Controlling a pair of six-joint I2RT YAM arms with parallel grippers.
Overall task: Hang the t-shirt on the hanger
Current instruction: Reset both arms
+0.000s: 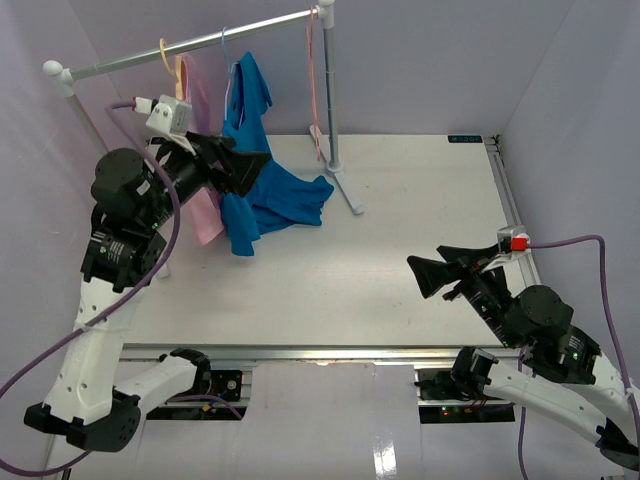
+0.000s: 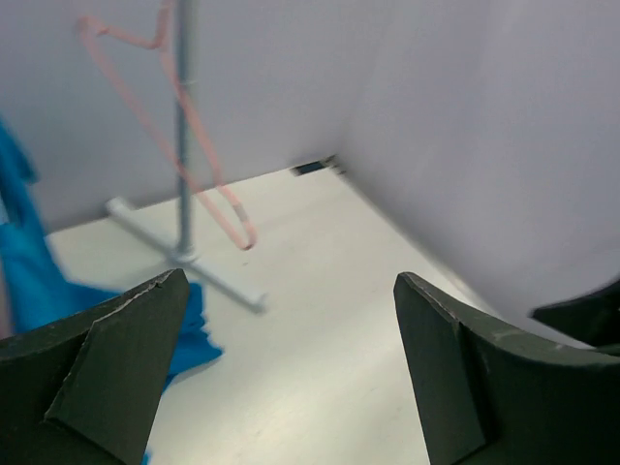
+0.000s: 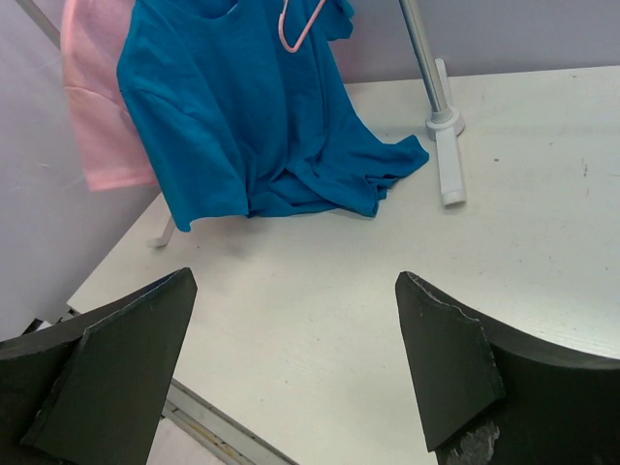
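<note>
The t-shirt [image 1: 285, 205] hangs from the rail [image 1: 120, 65], apparently on the hanger [image 1: 224, 45], whose thin hook shows above the collar. Its lower half is pooled on the worktop [image 1: 400, 200]. My left end effector [image 1: 255, 172] is released and empty just beside the cloth. The right end effector [image 1: 417, 278] is released too, well apart. I judge the cloth light, limp and prone to sliding off thin wire, so I'd pinch a shoulder seam near the collar.
</note>
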